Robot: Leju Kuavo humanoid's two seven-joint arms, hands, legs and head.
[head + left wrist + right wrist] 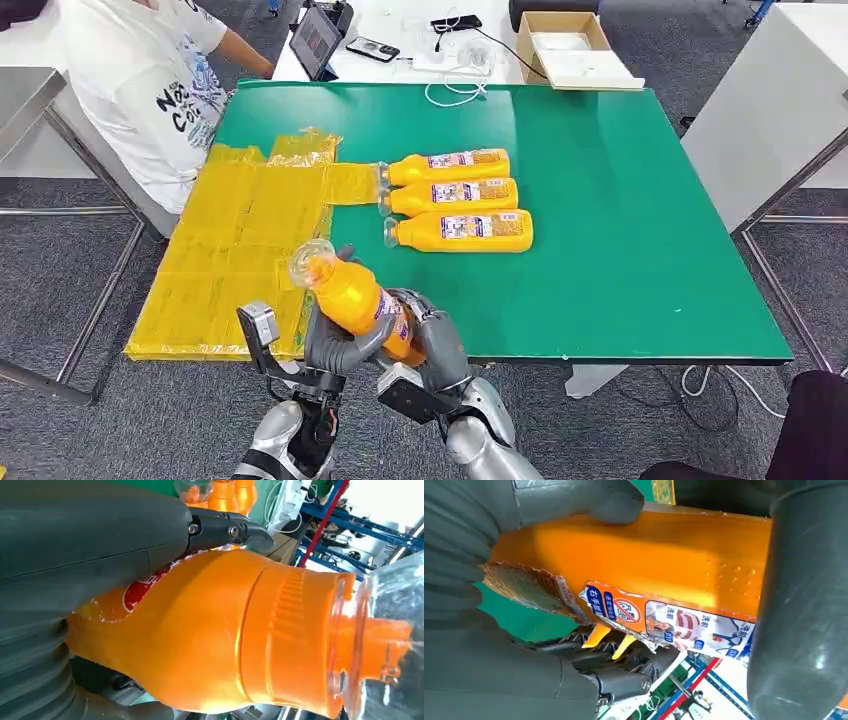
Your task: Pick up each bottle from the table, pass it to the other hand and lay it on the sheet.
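Green table (620, 250) — both hands on orange bottle (350, 295).

Both silver arms come up from the near edge and meet just short of the table's near side, a little left of centre. The left hand (335, 345) meets the bottle (350, 295) from the left, thumb across its body, fingers held open beneath. The right hand (435, 345) grips the same bottle at its lower end from the right, fingers round the label. The two hands sit tight together, nearly touching. In the left wrist view the grey thumb (90, 530) presses along the bottle's shoulder; in the right wrist view the right hand's fingers (574, 500) clamp its side.
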